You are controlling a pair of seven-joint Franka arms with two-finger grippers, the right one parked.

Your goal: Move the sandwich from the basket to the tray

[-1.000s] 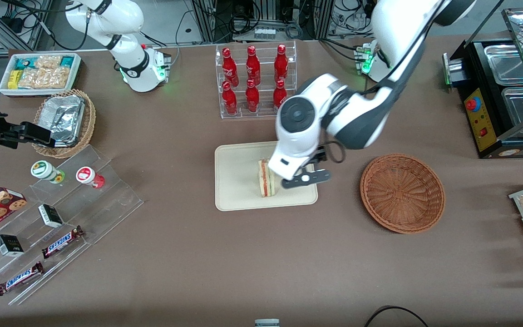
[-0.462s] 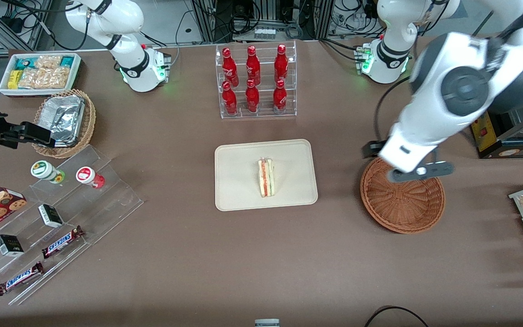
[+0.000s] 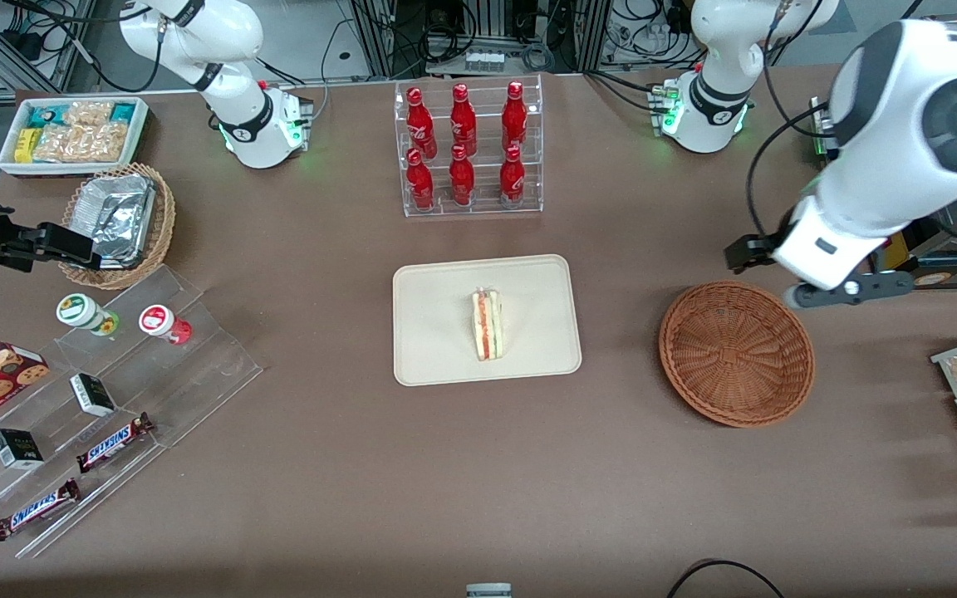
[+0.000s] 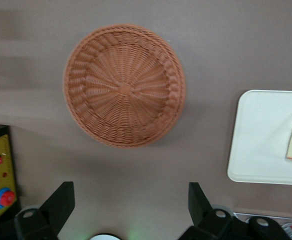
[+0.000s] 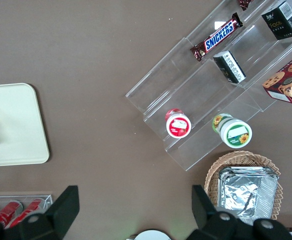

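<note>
Brown table (image 3: pixel 445 465) under cabled racks, with sandwich (image 3: pixel 487 325) resting on tray (image 3: pixel 437 332), basket (image 3: pixel 736 353) bare beside it toward the working arm's end, gripper (image 4: pixel 131 207) spread wide, raised above the basket's edge.

The sandwich (image 3: pixel 487 325) is seen resting on the tray (image 3: pixel 437 332), near its middle. It is a small wedge of pale bread, set on edge, with the red-orange and green filling layers turned upward.

The tray is a flat cream-beige rectangle with rounded corners and a low rim, laid on the brown table nearer the front camera than the rack of red bottles.

The basket (image 3: pixel 736 353), a round, shallow, reddish-brown wicker piece, is placed beside the tray toward the working arm's end, apart from it, and nothing is held in it.

The gripper (image 3: pixel 848 288) is held open above the table just beside the basket's rim, farther from the front camera.
</note>
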